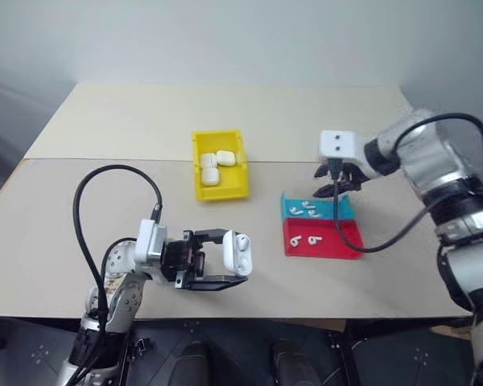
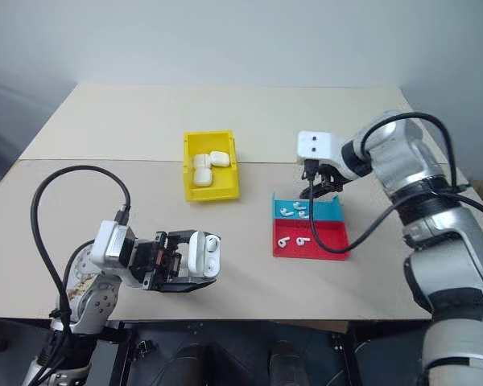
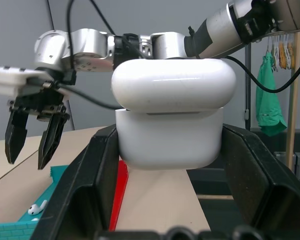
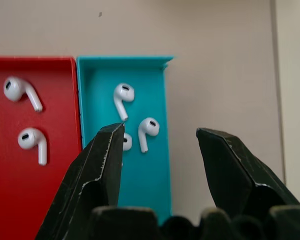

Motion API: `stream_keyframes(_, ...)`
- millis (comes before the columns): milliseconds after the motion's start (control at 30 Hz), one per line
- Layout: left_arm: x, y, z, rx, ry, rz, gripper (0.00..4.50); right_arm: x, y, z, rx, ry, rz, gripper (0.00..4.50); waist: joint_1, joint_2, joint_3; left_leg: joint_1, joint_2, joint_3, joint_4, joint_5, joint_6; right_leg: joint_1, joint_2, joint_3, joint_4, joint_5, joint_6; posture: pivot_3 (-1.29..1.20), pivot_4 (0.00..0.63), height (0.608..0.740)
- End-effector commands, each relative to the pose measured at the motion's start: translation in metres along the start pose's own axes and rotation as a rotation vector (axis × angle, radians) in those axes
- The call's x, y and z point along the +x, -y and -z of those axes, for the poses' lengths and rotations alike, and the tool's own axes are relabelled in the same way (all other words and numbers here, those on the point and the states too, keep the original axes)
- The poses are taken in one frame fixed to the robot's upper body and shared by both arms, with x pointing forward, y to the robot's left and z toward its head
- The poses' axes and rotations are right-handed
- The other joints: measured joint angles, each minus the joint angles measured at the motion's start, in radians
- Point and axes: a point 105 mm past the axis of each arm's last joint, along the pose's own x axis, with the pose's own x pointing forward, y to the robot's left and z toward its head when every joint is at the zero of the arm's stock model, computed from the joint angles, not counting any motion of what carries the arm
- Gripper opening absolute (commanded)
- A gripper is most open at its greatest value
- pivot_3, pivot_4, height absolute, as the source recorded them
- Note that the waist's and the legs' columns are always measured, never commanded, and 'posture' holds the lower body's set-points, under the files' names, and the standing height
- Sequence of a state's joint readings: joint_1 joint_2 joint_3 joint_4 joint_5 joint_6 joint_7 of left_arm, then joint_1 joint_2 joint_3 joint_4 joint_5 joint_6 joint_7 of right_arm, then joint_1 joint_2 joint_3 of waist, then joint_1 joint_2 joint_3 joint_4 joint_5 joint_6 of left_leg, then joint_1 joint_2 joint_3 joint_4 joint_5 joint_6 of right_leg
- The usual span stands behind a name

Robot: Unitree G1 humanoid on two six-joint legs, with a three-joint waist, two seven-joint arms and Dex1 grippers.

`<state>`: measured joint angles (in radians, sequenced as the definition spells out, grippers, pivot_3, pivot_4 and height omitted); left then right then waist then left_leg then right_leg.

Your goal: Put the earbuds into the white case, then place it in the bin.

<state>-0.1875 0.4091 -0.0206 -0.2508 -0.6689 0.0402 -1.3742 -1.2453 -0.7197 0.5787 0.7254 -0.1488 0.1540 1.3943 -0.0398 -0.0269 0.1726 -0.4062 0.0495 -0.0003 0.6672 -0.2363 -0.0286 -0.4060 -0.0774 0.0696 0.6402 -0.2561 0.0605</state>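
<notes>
My left gripper (image 1: 240,259) is shut on the white case (image 1: 241,251) and holds it well above the table's near side. The case's lid (image 3: 173,84) stands ajar, and the gripper's black fingers (image 3: 87,190) flank its body. Small white earbuds lie in two shallow trays: three in the teal one (image 4: 124,96) and two in the red one (image 4: 32,142). Over the teal tray (image 1: 348,211) my right gripper (image 1: 336,190) hangs pointing down. It is open with nothing between its fingers (image 4: 102,170). The yellow bin (image 1: 200,187) stands at mid-table, left of the trays.
Three closed white cases (image 1: 217,167) lie inside the bin. The red tray (image 1: 344,240) sits flush against the teal one on its near side. A black cable (image 1: 88,217) loops up from my left wrist. The table's back half is a lighter board (image 1: 225,112).
</notes>
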Motion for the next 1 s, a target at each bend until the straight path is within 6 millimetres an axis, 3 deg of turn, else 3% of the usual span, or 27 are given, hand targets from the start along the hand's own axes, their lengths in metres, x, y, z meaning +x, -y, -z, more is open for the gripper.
stream_keyframes(33, 0.004, 0.002, -0.007, 0.052, 0.010, 0.000, 2.75, -0.007, 0.008, 0.002, -0.072, -0.067, -0.013, 2.77, 0.002, 0.000, 0.000, 0.000, 0.000, 0.000, 0.000, 0.000, 0.000, 0.000, 0.000, 0.000, 0.000, 0.000, 0.000, 0.00, 0.150, 0.740)
stream_keyframes(267, 0.003, 0.003, -0.006, 0.062, -0.001, -0.016, 2.75, -0.001, 0.003, 0.004, -0.139, -0.088, -0.094, 2.77, -0.001, 0.001, 0.000, 0.000, 0.000, 0.000, 0.000, 0.000, 0.000, 0.000, 0.000, 0.000, 0.001, 0.000, 0.000, 0.00, 0.150, 0.740)
stream_keyframes(400, 0.004, 0.005, -0.005, 0.060, -0.002, -0.017, 2.75, 0.003, 0.002, 0.005, -0.141, -0.085, -0.095, 1.93, -0.003, 0.002, 0.001, 0.001, 0.000, 0.000, 0.000, 0.000, 0.000, 0.000, 0.000, 0.000, 0.001, 0.000, 0.000, 0.00, 0.150, 0.740)
stream_keyframes(1000, 0.007, -0.001, -0.004, 0.068, -0.010, -0.016, 2.75, 0.022, -0.009, 0.006, -0.139, -0.082, -0.151, 1.93, -0.003, 0.002, 0.001, 0.001, 0.000, 0.000, 0.000, 0.000, 0.000, 0.000, 0.000, 0.000, 0.002, 0.000, 0.000, 0.00, 0.150, 0.740)
